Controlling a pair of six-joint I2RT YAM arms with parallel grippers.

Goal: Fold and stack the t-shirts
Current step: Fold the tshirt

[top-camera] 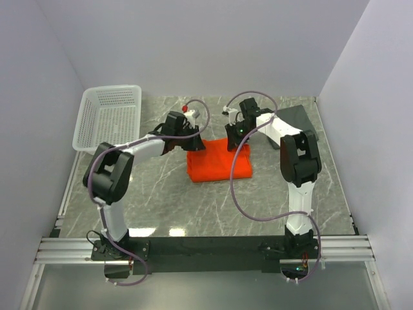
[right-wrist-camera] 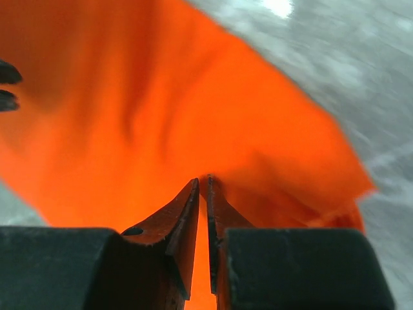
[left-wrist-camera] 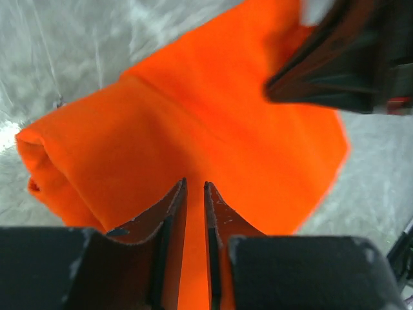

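- Orange t-shirt point(top-camera: 219, 166) is lying mid-counter point(top-camera: 161, 200), already folded into a rough rectangle. A rolled fold is showing along one side in the left wrist view.
- Grey t-shirt point(top-camera: 298, 117) is sitting at the far right corner of the counter, partly behind the right arm and apart from the orange one.
- Left gripper point(left-wrist-camera: 195, 187) is closed down to a thin slit above the orange t-shirt, holding nothing, with cloth showing beyond the slit.
- Right gripper point(right-wrist-camera: 202, 181) is shut further along, tips almost meeting over orange cloth.
- My read of the step: both are moving shut over the folded shirt to smooth or adjust it.
- Doing it well:
  - moving both arms lightly, so the cloth is staying flat under the grippers and not bunching
  - making sure each pass is smoothing every layer, not just the top one
  - leaving edge lined up with edge before moving away
- Right wrist view is blurring, so I can't tell how many layers are under that gripper.
- Purple cable point(top-camera: 233, 187) from the right arm is hanging across the shirt in the top view. I'm flagging it as a possible snag.
- Basket point(top-camera: 108, 119) is sitting at the far left corner, well apart from the fold.
- Writing: no brand, label or print is reading on the shirts, basket or arms.
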